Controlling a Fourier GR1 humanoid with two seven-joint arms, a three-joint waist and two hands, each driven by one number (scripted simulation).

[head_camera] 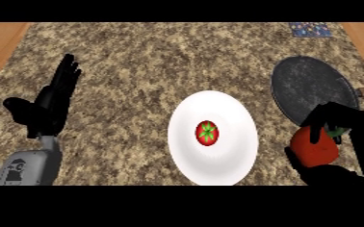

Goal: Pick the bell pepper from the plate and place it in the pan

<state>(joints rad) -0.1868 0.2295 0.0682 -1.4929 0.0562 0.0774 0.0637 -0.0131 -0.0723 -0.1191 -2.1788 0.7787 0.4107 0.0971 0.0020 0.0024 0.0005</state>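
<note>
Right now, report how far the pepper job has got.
Done: the right hand has its fingers curled round a red bell pepper, held off the white plate, at the near edge of the dark pan. In hand: carrying it over the pan. Left: setting it inside and letting go. A small red, green-topped item sits on the plate. The left hand rests open at the left.
</note>
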